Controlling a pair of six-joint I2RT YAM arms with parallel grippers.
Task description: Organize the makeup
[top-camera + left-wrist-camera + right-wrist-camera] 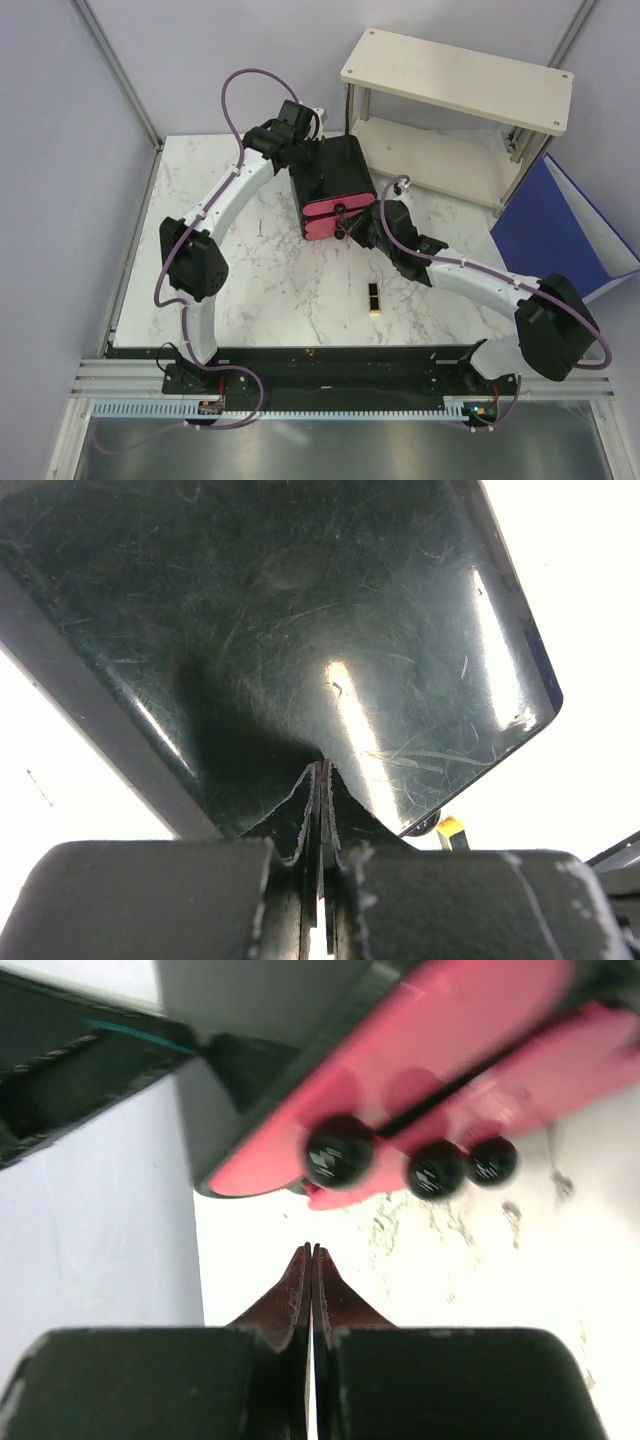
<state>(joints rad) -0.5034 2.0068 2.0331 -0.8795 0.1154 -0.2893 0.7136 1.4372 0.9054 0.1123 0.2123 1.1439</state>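
White marble tabletop (260, 290) fills the scene between grey walls, with a pale two-tier shelf (455, 80) at the far right corner and a blue bin (560, 225) beside it. Near the middle stands a black box (335, 170) with pink drawers (325, 222) facing the arm bases. The left gripper (322, 770) sits at the far upper side of the box, its fingers (300, 810) pressed together with nothing between them. Their tips are right at the glossy, scratched black surface, though I cannot tell whether they touch it. The right gripper (312, 1252) is just in front of the drawers, also pressed together and holding nothing. The black knobs (340, 1150) are just beyond its tips and blurred. A black-gold lipstick (373, 297) lies flat on the marble on the near side of the right gripper, toward the arm bases and apart from both grippers and the box.
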